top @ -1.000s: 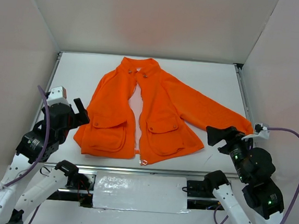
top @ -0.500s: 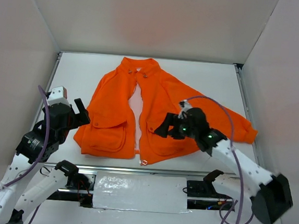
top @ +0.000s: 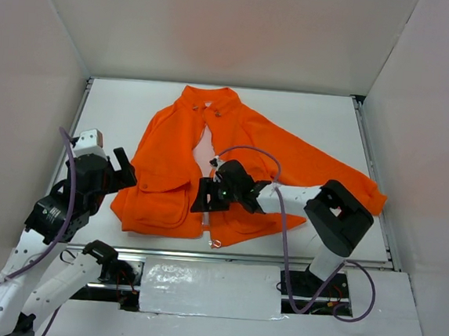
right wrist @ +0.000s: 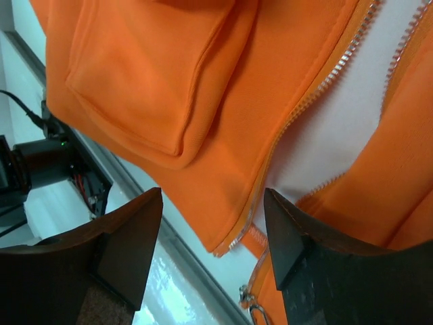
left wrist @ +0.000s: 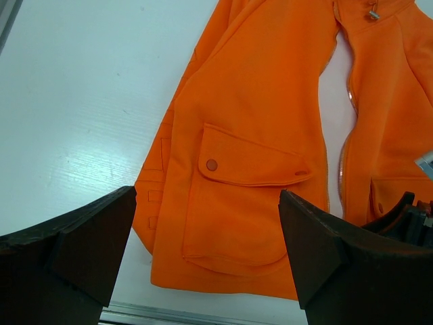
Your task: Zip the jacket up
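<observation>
One bright orange fabric jacket [top: 247, 138] lies unzipped on the white table [top: 119, 112]. The right arm [top: 301, 197] hides much of one of its two flapped pockets [left wrist: 247, 203]. The right gripper [top: 203, 197] has swung from the sleeve cuff to above the lower silver zipper [right wrist: 298, 108], fingers spread, empty. The left gripper [top: 120, 168] gapes wide beside the hem.

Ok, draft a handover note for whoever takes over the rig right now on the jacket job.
Bright orange fabric jacket lies flat on the white table, front open, pale lining showing between the silver zipper halves; ring pull at the hem.
Left gripper: jaws open, empty, near the jacket's left edge.
Right gripper: jaws open, empty, over the zipper's lower end.
Done: nothing zipped.
Left: grip pull, steady hem, zip to collar.
</observation>
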Controlling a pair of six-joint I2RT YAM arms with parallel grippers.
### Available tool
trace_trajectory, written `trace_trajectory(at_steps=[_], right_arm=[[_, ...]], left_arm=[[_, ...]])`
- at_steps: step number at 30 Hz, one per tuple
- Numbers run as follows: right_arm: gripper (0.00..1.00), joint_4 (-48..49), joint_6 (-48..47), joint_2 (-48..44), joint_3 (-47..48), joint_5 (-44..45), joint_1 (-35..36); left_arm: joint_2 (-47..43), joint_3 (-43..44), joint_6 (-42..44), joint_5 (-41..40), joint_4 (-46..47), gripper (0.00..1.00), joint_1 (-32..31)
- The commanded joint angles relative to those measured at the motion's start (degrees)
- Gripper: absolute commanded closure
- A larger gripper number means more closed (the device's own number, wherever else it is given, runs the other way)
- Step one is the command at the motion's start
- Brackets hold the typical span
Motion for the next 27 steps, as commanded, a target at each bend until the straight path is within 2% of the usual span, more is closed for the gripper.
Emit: trace_trajectory(at_steps=[1,8,10,15,16,20,24,25,27], right_arm=[[0.32,5.27,0.48,1.76,2.66,1.77,-0.08],[0.34,6.24,2.50,5.20,2.23,2.56,0.00],[0.39,7.12,2.85,5.38,1.87,2.30,0.00],[0.64,9.32,4.43,6.08,0.99,0.81,0.09],[0.75,9.76,4.96,5.99,0.82,0.80,0.01],[1.00,10.46,5.75,4.15,0.29,1.86,-0.08],[1.00,12.48,5.93,1.51,-1.29,0.73,-0.26],[1.00,15.70,6.54,0.29,-2.25,0.19,-0.61],[1.00,19.85,8.90,-0.77,-5.42,-1.90,-1.40]], left_arm=[[0.77,0.92,1.61,1.16,2.98,0.01,-0.31],[0.68,0.84,2.14,1.86,3.25,0.01,-0.31],[0.59,0.84,2.14,1.95,3.25,0.01,-0.31],[0.68,0.75,2.23,2.30,3.42,0.01,-0.31],[0.77,0.83,2.31,2.30,3.42,0.00,-0.22],[0.51,0.92,2.49,2.83,3.60,0.01,-0.31],[-0.81,1.54,2.41,11.06,4.91,0.01,-0.31],[-1.16,0.93,1.53,19.53,5.61,0.01,-0.22],[-2.65,-3.96,-3.38,29.33,11.31,0.01,-0.31]])
